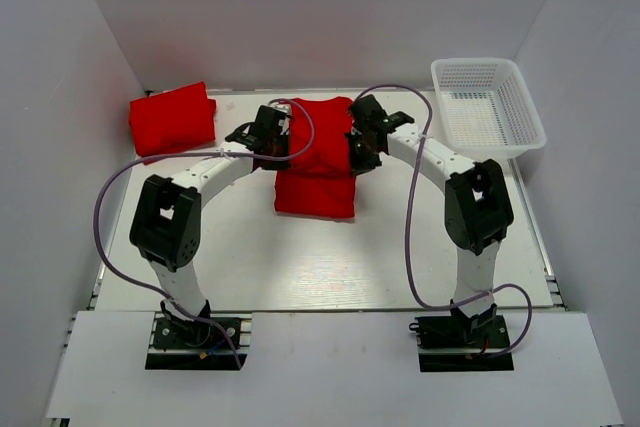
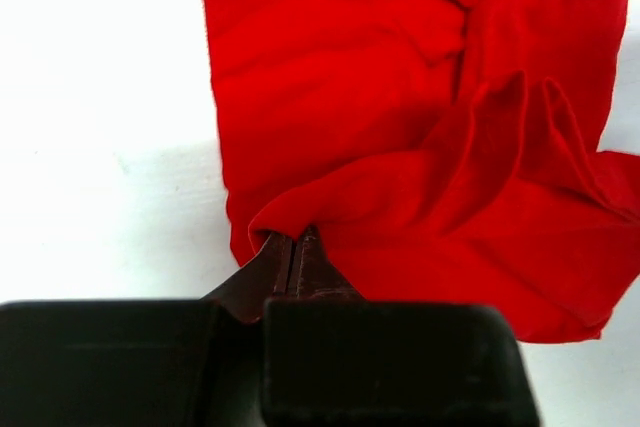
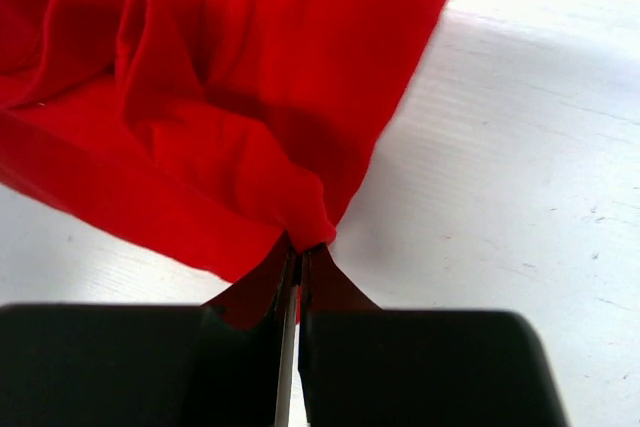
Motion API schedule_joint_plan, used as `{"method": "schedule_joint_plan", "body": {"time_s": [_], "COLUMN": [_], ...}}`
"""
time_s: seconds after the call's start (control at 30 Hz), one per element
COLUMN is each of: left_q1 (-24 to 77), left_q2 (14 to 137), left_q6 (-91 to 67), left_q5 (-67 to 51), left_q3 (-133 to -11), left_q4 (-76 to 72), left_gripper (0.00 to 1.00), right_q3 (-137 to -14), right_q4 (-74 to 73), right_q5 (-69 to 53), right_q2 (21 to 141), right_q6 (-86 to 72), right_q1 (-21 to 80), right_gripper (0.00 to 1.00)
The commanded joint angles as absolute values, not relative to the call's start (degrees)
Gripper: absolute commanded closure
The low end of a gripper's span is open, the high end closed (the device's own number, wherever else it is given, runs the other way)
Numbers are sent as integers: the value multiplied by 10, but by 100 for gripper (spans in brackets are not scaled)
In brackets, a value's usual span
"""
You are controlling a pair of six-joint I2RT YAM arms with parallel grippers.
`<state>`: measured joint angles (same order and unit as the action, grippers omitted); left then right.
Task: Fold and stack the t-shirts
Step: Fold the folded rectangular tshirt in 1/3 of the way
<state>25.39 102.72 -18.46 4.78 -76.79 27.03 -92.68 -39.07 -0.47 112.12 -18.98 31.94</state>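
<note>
Operator: Shirts from above, where are they?

Robot: One shirt (image 1: pixel 318 172) lies rumpled in the middle of the table (image 1: pixel 300 267), between my arms. A folded shirt (image 1: pixel 172 120) sits at the far left corner, well apart from it. The basket (image 1: pixel 487 107) stands at the far right. My left claw (image 1: pixel 284 145) is at the middle shirt's left edge and my right claw (image 1: pixel 357 155) is at its right edge.

Operator: Left wrist?

Robot: My left claw (image 2: pixel 292 247) is pinched tight on a fold at the shirt's (image 2: pixel 380 97) edge. The cloth bunches up from the tips. White table (image 2: pixel 100 97) shows to the left. That edge is lifted off it.

Operator: Right wrist?

Robot: Much the same, mirrored. My right claw (image 3: pixel 298 252) is closed on a corner of the shirt (image 3: pixel 230 67), with the cloth gathered into the tips and spreading away to the left. Table (image 3: pixel 520 147) shows to the right.
</note>
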Motion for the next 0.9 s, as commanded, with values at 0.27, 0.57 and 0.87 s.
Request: {"method": "schedule_joint_plan", "body": {"time_s": [0.27, 0.57, 0.87], "left_q1": [231, 215, 205], "left_q2": [1068, 1111, 1024], "left_q6": [-148, -153, -166], "left_q5": [38, 23, 86], "left_q3": [-790, -838, -836], "left_q4": [225, 229, 302], "left_gripper": [100, 25, 1], "right_q3": [-976, -1035, -992], "right_q4": [-356, -347, -346], "right_q5": [-49, -72, -46], "right_q2": [1177, 1218, 1115], "right_q6": [-156, -150, -128], "right_q1": [286, 266, 269], "right_gripper": [100, 10, 10]}}
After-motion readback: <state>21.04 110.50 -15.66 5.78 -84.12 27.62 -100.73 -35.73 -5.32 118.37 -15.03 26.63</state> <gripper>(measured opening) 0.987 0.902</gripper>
